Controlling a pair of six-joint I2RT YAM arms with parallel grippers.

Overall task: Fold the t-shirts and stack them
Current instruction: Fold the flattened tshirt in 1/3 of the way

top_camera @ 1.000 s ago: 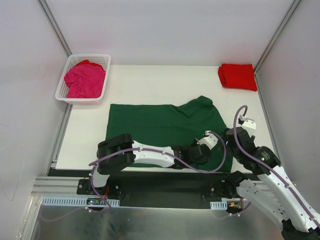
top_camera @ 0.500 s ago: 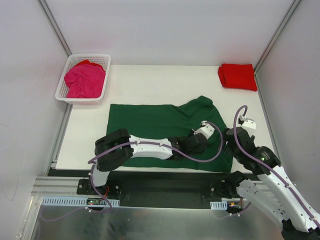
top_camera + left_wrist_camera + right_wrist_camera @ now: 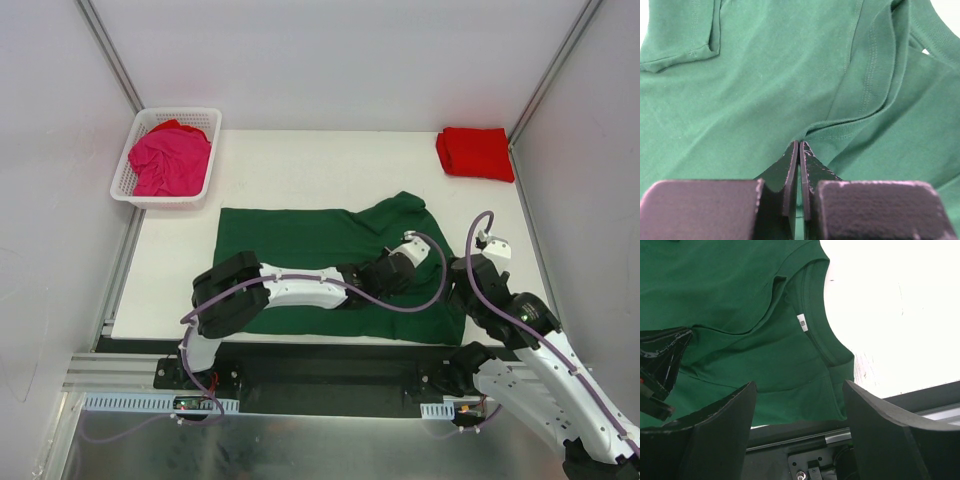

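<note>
The green t-shirt (image 3: 300,250) lies spread across the near half of the white table (image 3: 300,170). Its right end is bunched up and its collar sits near the right front edge. It is soft, light cotton that will sag and wrinkle, so it is best taken by a hem, sleeve edge or fold rather than the flat middle. The left gripper (image 3: 799,145) is clamped tight, apparently nipping a fold of the shirt beside the collar band. The right gripper (image 3: 799,390) hangs spread wide over the collar, holding nothing. A folded red t-shirt (image 3: 475,152) sits at the far right corner. The pink t-shirt (image 3: 170,160) is heaped in the basket (image 3: 205,115) at far left. Plain white walls close in the table.
</note>
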